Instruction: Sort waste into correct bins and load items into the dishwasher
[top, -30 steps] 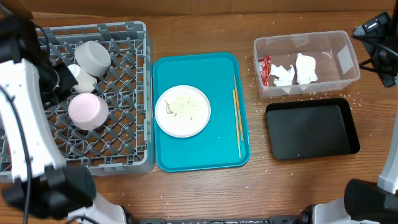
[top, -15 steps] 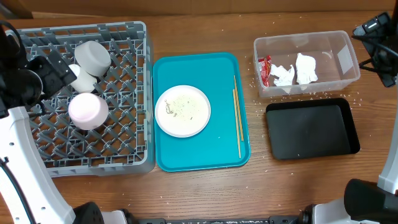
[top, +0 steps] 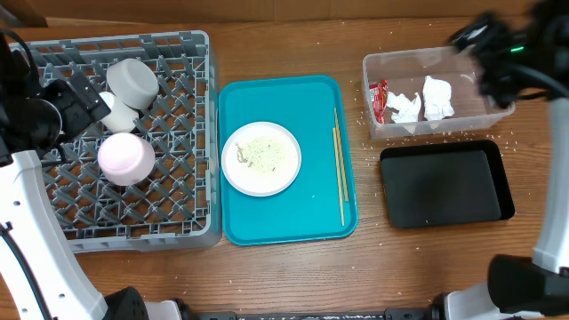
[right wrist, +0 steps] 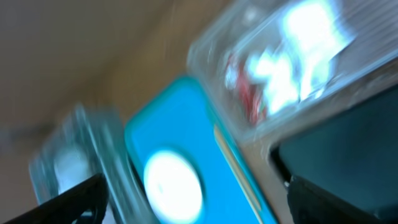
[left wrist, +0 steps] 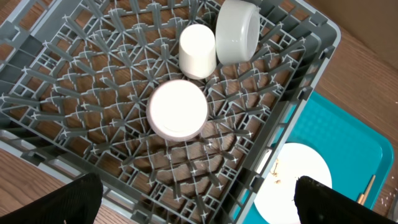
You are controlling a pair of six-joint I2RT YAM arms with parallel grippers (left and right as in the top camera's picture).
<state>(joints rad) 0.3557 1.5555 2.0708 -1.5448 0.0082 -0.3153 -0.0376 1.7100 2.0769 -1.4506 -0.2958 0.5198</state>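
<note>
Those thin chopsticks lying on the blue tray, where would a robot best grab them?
Probably near the middle of the chopsticks, coming straight down from above. They lie flat, side by side, running lengthwise close to the right rim of the teal tray. A pinch across both sticks at mid-length should lift them level. The rim leaves little room on that side.

The white left arm point(top: 20, 204) rises along the near-left side. Its black left gripper point(left wrist: 199, 202) is tilted downward, fingers point(left wrist: 78, 199) spread wide with nothing between them. At the far right, the black right gripper point(right wrist: 202, 199) is blurred, its fingers point(right wrist: 68, 202) likewise wide apart and empty.
</note>
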